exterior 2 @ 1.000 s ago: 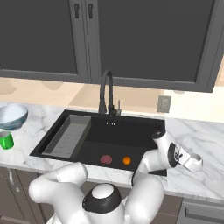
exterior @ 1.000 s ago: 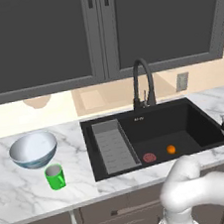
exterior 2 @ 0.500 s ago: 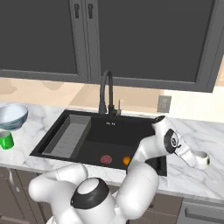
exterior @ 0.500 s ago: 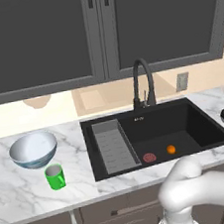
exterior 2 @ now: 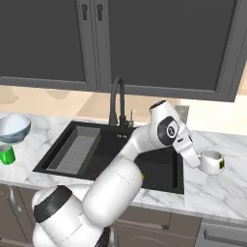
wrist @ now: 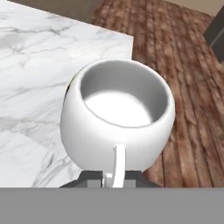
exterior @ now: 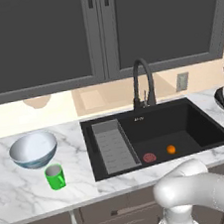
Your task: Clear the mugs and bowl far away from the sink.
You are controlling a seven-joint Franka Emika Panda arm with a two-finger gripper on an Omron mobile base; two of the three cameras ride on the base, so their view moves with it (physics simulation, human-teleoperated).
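Note:
My gripper [exterior 2: 199,161] is shut on the handle of the squat white mug [exterior 2: 212,161], holding it over the marble counter right of the black sink [exterior 2: 159,166]. In the hand view that white mug [wrist: 118,120] sits upright and empty, its handle between my fingertips [wrist: 89,176], with my gripper [wrist: 114,177] just below it. The green mug [exterior: 55,176] stands on the counter left of the sink [exterior: 185,124]. Just behind the green mug rests the pale blue-grey bowl [exterior: 33,149]. From the right base camera the green mug [exterior 2: 6,154] and the bowl [exterior 2: 12,126] show at the far left.
The basin holds a ribbed grey tray [exterior: 113,146], a small red round thing [exterior: 149,157] and an orange ball [exterior: 171,149]. A dark gooseneck faucet [exterior: 142,80] rises behind it. The counter edge [wrist: 131,43] drops to a wooden floor [wrist: 192,78] close by the white mug.
The arm has moved its wrist up and to the left and raised its forearm, carrying the white mug over the right counter. The green mug and the bowl have not moved.

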